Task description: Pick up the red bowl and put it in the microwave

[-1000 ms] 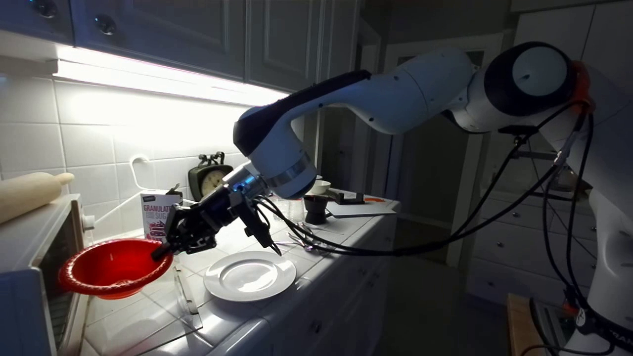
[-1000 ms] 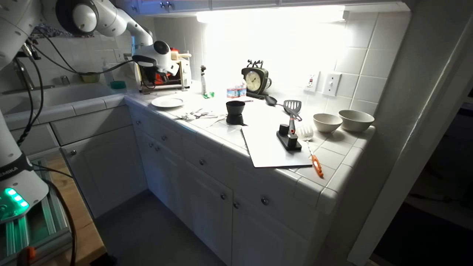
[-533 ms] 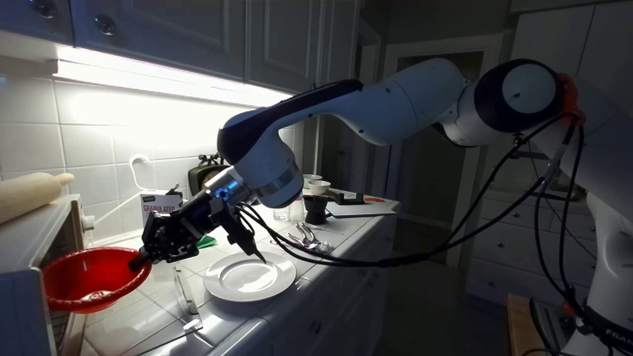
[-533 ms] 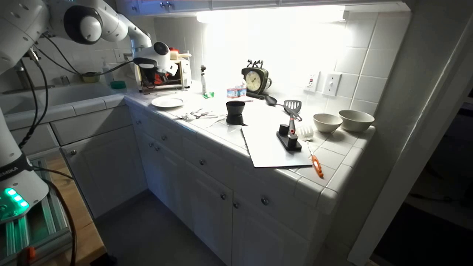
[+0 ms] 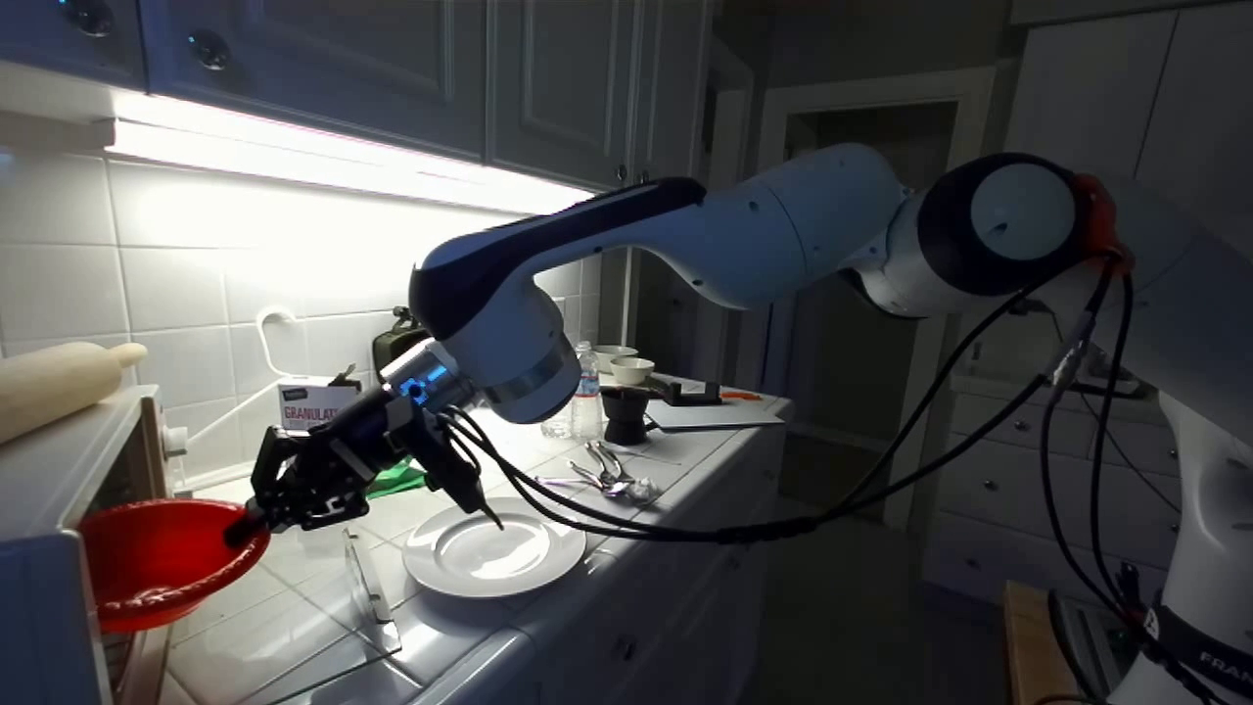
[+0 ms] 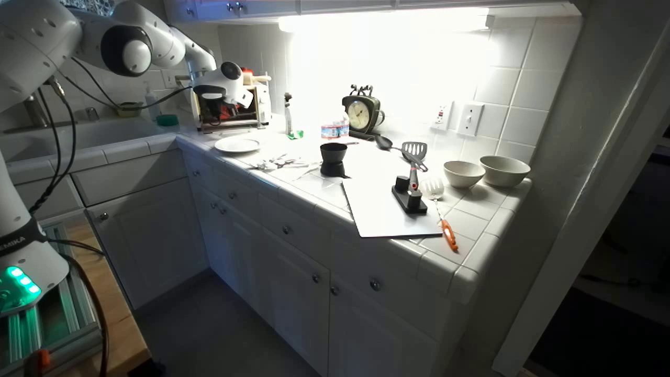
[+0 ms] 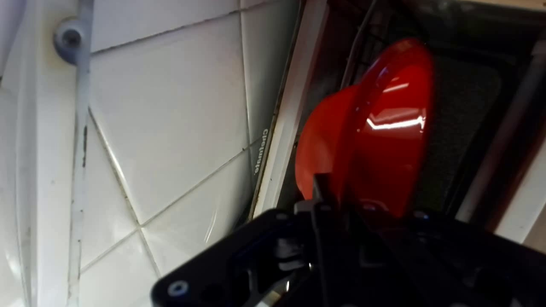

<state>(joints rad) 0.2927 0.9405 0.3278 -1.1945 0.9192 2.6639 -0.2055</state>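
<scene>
Glossy red round bowl (image 5: 162,558) with a wide flared rim, held above the white tiled counter (image 6: 473,207), in the open front of the boxy white microwave (image 5: 59,490). The flat round white plate (image 5: 494,548) lies nearby on the counter, and the black jointed two-fingered gripper (image 5: 243,531) is clamped on the bowl's rim.

Microwave (image 7: 290,111): "Chefmate"; carton (image 5: 318,401): "GRANULAT"; arm base (image 6: 31,267): "FRAN", "EMIKA"
</scene>
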